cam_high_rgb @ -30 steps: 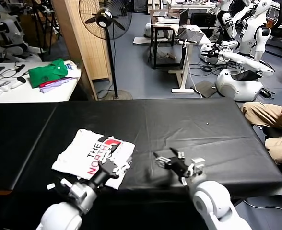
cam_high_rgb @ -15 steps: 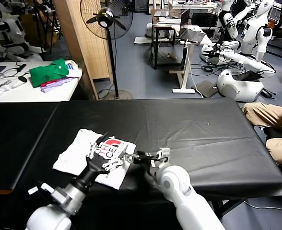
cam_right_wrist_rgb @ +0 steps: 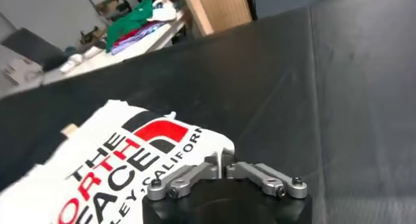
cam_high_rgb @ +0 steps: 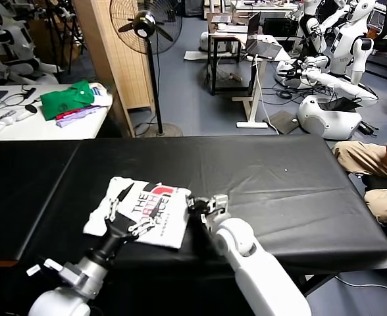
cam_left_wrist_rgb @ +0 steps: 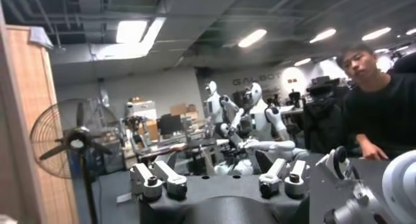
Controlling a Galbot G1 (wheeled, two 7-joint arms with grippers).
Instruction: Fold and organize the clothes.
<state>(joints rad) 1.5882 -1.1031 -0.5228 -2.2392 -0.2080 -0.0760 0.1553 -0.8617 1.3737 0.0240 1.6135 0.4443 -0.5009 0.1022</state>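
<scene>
The clothes, one folded white T-shirt (cam_high_rgb: 159, 209) with its black-and-red print facing up, lie near the front edge of the black table (cam_high_rgb: 279, 184). My left gripper (cam_high_rgb: 129, 214) hovers over the shirt's left half, open, its fingers spread wide. The left wrist view shows that gripper (cam_left_wrist_rgb: 221, 180) with nothing between the fingers and only the room behind. My right gripper (cam_high_rgb: 203, 204) is shut, its tips right at the shirt's right corner. In the right wrist view those closed tips (cam_right_wrist_rgb: 225, 161) touch the shirt (cam_right_wrist_rgb: 117, 160) at its edge; I cannot tell whether cloth is pinched.
A white side table (cam_high_rgb: 22, 128) at the back left carries a green shirt (cam_high_rgb: 65, 99) on a purple cloth (cam_high_rgb: 78, 117). A standing fan (cam_high_rgb: 144, 26) and a wooden panel stand behind the black table. A seated person (cam_high_rgb: 378, 164) is at the right end.
The right gripper has swung left to the shirt's right corner and shut. The left gripper has opened wide. The shirt has shifted slightly right and its print is still partly covered by the left gripper.
</scene>
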